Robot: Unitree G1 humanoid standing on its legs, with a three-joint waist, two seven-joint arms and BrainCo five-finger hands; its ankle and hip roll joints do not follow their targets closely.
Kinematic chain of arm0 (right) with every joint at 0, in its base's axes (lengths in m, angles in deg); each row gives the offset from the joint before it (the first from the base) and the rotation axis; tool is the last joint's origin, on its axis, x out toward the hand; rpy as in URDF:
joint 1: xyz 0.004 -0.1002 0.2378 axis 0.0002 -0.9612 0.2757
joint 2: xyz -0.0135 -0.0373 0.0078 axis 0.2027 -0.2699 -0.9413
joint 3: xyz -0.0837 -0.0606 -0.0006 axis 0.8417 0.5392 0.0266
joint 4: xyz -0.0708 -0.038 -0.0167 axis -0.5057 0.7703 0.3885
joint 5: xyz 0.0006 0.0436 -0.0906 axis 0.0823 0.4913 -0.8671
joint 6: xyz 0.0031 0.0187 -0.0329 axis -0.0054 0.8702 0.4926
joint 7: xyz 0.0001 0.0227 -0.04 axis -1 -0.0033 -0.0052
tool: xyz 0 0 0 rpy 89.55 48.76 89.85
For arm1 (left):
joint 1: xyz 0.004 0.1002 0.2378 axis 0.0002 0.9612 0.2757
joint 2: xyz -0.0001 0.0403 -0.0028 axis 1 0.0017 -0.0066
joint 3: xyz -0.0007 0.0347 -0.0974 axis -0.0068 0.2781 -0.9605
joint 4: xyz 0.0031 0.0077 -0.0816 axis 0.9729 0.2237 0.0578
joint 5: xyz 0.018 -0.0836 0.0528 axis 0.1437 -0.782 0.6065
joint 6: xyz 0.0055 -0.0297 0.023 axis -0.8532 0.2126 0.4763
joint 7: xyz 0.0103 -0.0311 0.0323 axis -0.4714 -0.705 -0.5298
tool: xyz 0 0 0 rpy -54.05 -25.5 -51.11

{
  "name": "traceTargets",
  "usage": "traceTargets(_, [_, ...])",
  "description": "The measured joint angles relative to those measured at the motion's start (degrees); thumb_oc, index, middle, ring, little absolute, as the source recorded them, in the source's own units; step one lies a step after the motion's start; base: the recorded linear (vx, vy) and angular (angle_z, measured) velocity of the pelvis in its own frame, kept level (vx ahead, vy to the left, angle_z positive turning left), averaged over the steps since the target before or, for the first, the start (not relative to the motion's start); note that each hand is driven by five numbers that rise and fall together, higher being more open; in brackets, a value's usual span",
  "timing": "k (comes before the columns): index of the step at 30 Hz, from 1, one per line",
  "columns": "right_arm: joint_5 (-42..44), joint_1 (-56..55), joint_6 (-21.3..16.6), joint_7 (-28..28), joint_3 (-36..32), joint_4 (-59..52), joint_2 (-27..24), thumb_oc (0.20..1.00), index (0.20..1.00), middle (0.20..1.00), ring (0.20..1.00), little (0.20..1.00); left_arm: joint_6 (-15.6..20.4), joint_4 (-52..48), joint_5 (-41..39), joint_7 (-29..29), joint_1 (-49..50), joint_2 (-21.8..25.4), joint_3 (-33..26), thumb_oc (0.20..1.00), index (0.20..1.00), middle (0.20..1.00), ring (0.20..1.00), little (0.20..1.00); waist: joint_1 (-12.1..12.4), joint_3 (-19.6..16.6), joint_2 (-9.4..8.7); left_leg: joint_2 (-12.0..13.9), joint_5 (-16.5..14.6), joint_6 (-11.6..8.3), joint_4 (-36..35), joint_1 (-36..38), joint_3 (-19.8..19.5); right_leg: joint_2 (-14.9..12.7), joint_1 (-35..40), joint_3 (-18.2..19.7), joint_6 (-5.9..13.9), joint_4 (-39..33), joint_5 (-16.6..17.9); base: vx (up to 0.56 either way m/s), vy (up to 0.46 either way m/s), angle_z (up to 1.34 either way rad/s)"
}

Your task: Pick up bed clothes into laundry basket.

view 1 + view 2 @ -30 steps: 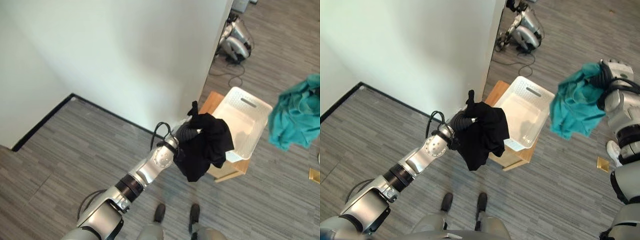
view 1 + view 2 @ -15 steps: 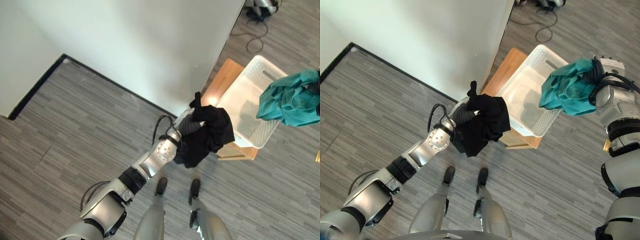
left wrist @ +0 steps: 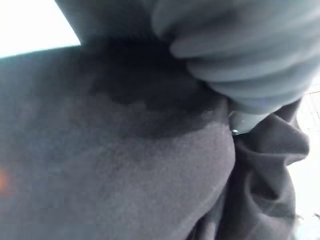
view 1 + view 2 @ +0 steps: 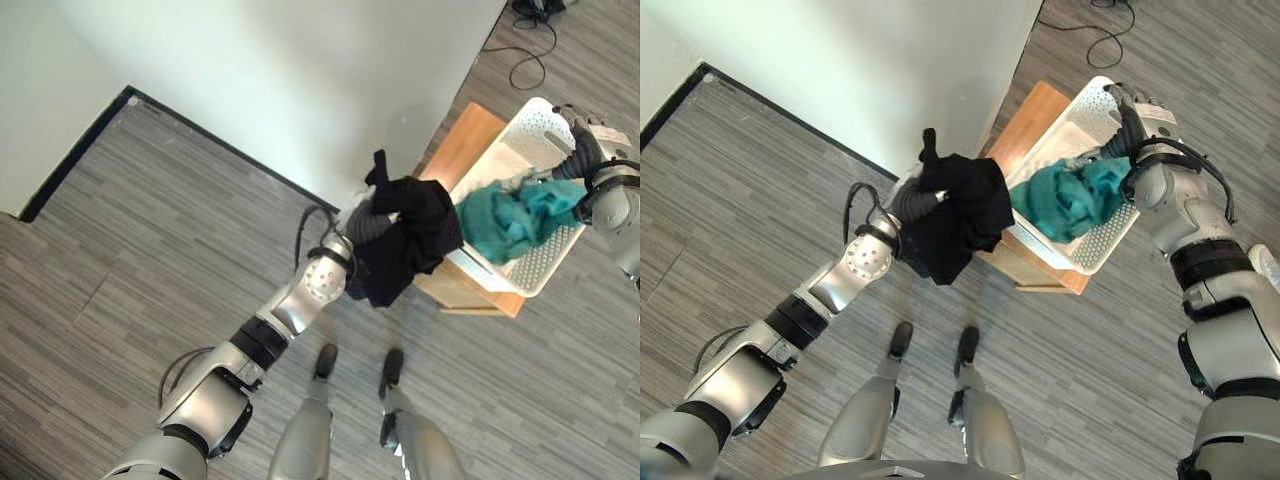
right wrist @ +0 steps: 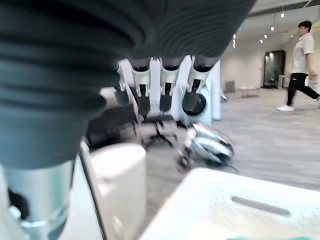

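**Teal cloth in the basket, black garment in my left hand**

My left hand seems curled into the black garment, though cloth hides my fingers, holding it just beside the white laundry basket on its wooden stand. My right hand hangs over the basket, fingers straight, above the teal cloth lying inside.

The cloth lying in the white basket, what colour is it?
Teal cloth, clearest in the right eye view.

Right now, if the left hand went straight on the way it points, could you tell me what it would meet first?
Probably the white laundry basket: the left hand, wrapped in the black garment, points toward its near rim, where the teal cloth lies. Depth is unclear.
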Motion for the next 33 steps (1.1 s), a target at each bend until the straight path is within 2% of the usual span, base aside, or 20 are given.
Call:
traceTargets(3, [-0.72, -6.78, 0.83, 1.03, -6.49, 0.43, -2.1, 1.0, 1.0, 1.0, 1.0, 1.0, -0.01, -4.08, 2.05, 0.04, 0.26, 4.82, -4.21, 0.2, 0.2, 0.2, 0.2, 0.2, -0.06, -0.22, 0.6, -0.28, -0.06, -0.06, -0.72, 2.76, -0.03, -0.42, 2.73, -0.42, 0.41, -0.01, -0.32, 0.07, -0.03, 0.05])
traceTargets(6, [-0.77, -11.58, 1.44, 1.2, -12.57, 1.77, -3.89, 1.0, 1.0, 1.0, 1.0, 1.0, -0.01, -8.64, 3.89, 0.47, 0.58, 6.43, -7.09, 0.2, 0.2, 0.2, 0.2, 0.2, 0.01, -0.55, 1.24, -0.98, 0.11, 0.04, -0.56, 3.11, 0.0, -1.03, 3.23, -0.41, 0.75, -0.01, -0.59, 0.02, -0.028, 0.04])
traceTargets(9, [-0.83, -16.1, 1.85, 1.08, -15.94, 2.07, -4.14, 1.0, 1.0, 1.0, 1.0, 1.0, 0.04, -11.91, 4.03, 2.64, 4.09, 4.93, -7.29, 0.2, 0.2, 0.2, 0.2, 0.2, -0.1, -1.8, 3.6, -1.4, -0.12, -0.25, -0.33, 4.01, -0.04, -1.55, 4.41, -0.46, 0.84, -0.02, -0.67, 0.04, -0.044, 0.03])
traceTargets(10, [-0.88, -19.13, 1.89, 1.05, -18.04, 1.69, -4.15, 1.0, 1.0, 1.0, 1.0, 1.0, 0.13, -14.76, 3.73, 3.79, 7.35, 3.7, -7.7, 0.2, 0.2, 0.2, 0.2, 0.2, -0.05, -2.57, 4.98, -1.47, -0.09, -0.2, -0.43, 4.71, -0.08, -1.68, 5.06, -0.56, 0.96, -0.02, -0.76, 0.04, -0.041, 0.04])
traceTargets(14, [-1.55, -25.72, 3.01, 0.68, -20.22, 2.14, -4.09, 1.0, 1.0, 1.0, 1.0, 1.0, 0.34, -17.95, 2.46, 7.18, 12.06, 1.4, -7.54, 0.2, 0.2, 0.2, 0.2, 0.2, -0.08, -4.25, 7.88, -1.35, -0.38, -0.53, -0.43, 6.07, -0.4, -1.56, 6.7, -0.92, 0.81, -0.02, -1.36, 0.04, -0.04, 0.04])
traceTargets(17, [-2.95, -26.83, 3.57, 0.66, -20.08, 2.91, -4.03, 1.0, 1.0, 1.0, 1.0, 1.0, 0.39, -18.11, -3.62, 9.01, 12.11, -0.43, -6.83, 0.2, 0.2, 0.2, 0.2, 0.2, -0.37, -5.05, 9.07, -1.1, -0.41, -0.54, -0.44, 6.59, -0.35, -1.36, 7.14, -1.0, 0.69, -0.02, -1.29, 0.0, 0.0, 0.0])
traceTargets(19, [-2.94, -26.67, 3.78, 0.66, -19.09, 6.34, -3.46, 1.0, 1.0, 1.0, 1.0, 1.0, 0.53, -18.2, -6.09, 9.78, 11.52, -2.94, -3.78, 0.2, 0.2, 0.2, 0.2, 0.2, -0.72, -5.78, 9.65, -1.1, -0.07, -0.1, -0.27, 7.07, -0.47, -1.3, 7.8, -1.16, 0.65, -0.02, -1.28, 0.0, 0.001, 0.02])
traceTargets(23, [-2.7, -22.34, 3.68, -0.06, -10.85, 18.19, -1.15, 1.0, 1.0, 1.0, 1.0, 1.0, 1.0, -14.89, -7.41, 10.24, 4.53, -7.08, 6.79, 0.2, 0.2, 0.2, 0.2, 0.2, -1.92, -6.85, 10.34, -1.11, -0.18, -0.26, -0.42, 7.61, -0.34, -1.37, 8.27, -1.11, 0.66, -0.02, -1.29, 0.01, -0.006, 0.01])
traceTargets(25, [-2.27, -19.76, 3.41, -0.52, -5.96, 24.43, -0.15, 1.0, 1.0, 1.0, 1.0, 1.0, 1.24, -10.91, -7.46, 10.01, 2.24, -9.86, 9.44, 0.2, 0.2, 0.2, 0.2, 0.2, -3.38, -7.99, 10.8, -1.12, -0.13, -0.18, -0.37, 7.71, -0.36, -1.36, 8.39, -1.08, 0.78, -0.02, -1.39, 0.0, 0.0, -0.02])
traceTargets(28, [-0.64, -18.81, 3.28, -1.0, -3.39, 27.09, 0.67, 1.0, 1.0, 1.0, 1.0, 1.0, 1.21, -8.2, -7.44, 10.09, 1.35, -13.49, 11.01, 0.2, 0.2, 0.2, 0.2, 0.2, -4.45, -8.9, 11.91, -1.03, 0.04, 0.09, -0.28, 6.96, 0.3, -1.29, 7.26, -0.47, 0.58, -0.01, -1.2, -0.07, 0.019, -0.1])
traceTargets(33, [-0.05, -18.64, 3.08, -1.4, -1.38, 29.49, 3.22, 1.0, 1.0, 1.0, 1.0, 1.0, 1.2, -7.28, -6.62, 9.8, -0.14, -14.32, 12.63, 0.2, 0.2, 0.2, 0.2, 0.2, -5.75, -9.33, 12.76, -0.28, -0.05, -0.02, -0.67, 6.61, 2.05, -0.68, 5.95, 1.15, 0.27, -0.04, -0.97, -0.02, 0.03, -0.2])
